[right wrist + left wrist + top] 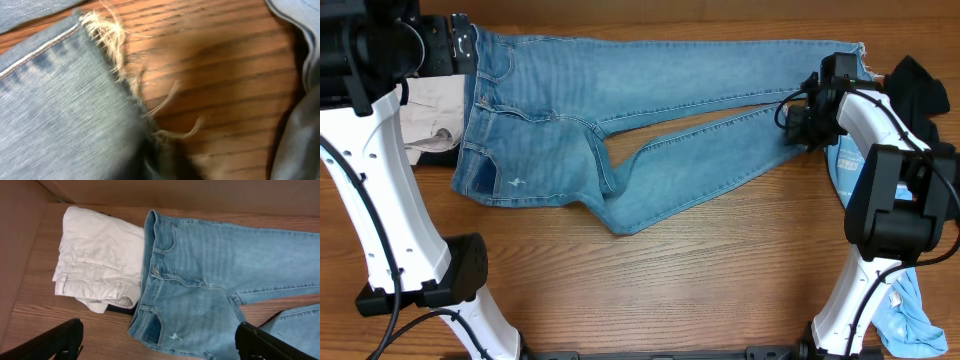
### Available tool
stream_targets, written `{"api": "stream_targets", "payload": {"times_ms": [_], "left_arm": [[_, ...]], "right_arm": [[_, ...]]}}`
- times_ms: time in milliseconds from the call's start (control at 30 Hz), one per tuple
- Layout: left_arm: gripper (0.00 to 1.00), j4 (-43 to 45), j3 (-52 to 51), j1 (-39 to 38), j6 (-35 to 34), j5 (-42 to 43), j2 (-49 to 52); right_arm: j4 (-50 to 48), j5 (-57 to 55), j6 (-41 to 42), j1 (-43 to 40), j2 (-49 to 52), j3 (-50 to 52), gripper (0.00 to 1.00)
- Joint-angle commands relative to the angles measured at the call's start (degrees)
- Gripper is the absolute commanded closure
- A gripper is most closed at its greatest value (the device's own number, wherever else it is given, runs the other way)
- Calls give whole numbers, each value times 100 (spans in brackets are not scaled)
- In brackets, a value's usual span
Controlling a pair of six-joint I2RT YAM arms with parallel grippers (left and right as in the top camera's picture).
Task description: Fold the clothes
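**A:** where are the jeans (620, 110) at?

**B:** flat across the table (670, 290), waist end on the left, touching the beige trousers (100, 255). left gripper (159, 330) is spread wide over the waistband (156, 245). right gripper (798, 122) is down at a frayed hem (120, 55), can't tell if it's clamped.

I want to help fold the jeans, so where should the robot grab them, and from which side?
Best bet: grab the frayed hem of the jeans leg nearer the front, coming from the right end. It lies flat on the wooden table as a thin loose edge, and the right gripper sits right by it.
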State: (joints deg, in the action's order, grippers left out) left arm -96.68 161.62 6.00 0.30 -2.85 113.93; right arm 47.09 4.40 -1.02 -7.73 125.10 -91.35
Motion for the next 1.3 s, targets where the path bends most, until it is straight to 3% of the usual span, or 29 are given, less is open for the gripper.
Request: {"api": "stream_targets", "payload": {"times_ms": [0,200,367,533,800,867,900,933,967,1000,1067,1167,1267], "left_arm": [[0,-9,-22,-2,-76,-11,83],[0,-9,-22,-2,-81,-11,83],[0,-9,-22,0,-74,-13,83],[0,-11,-22,-2,-76,-13,83],[0,-11,-28,-2,-120,-11,83],[0,-11,-57,-2,-120,-11,83],[0,-11,-94,-2,-120,-9,83],[0,-11,-157,-2,-118,-11,83],[0,-11,-225,-2,-118,-11,83],[0,-11,-282,-2,-118,-11,83],[0,-11,-332,-2,-118,-11,83],[0,-11,-323,-2,-225,31,20],[0,-11,-323,-2,-223,745,-341]], "right_arm": [[85,-13,256,22,-59,66,96],[1327,-120,426,-186,-461,-1176,96],[2312,-957,1010,-654,-535,-2295,96],[2389,-883,1172,-1375,-551,-2391,96],[2363,-885,1154,-1838,-551,-2391,96],[2474,-883,1174,-1899,-551,-2389,92],[2540,-885,1226,-1910,-551,-2389,88],[2629,-879,1344,-1928,-551,-2389,70],[2677,-879,1392,-1930,-551,-2389,43],[2721,-876,1443,-1930,-551,-2391,26],[2809,-859,1462,-1930,-562,-2391,18],[2918,-557,1480,-1930,-774,-2393,15],[3025,-450,1482,-1932,-1447,-2393,12]]}}
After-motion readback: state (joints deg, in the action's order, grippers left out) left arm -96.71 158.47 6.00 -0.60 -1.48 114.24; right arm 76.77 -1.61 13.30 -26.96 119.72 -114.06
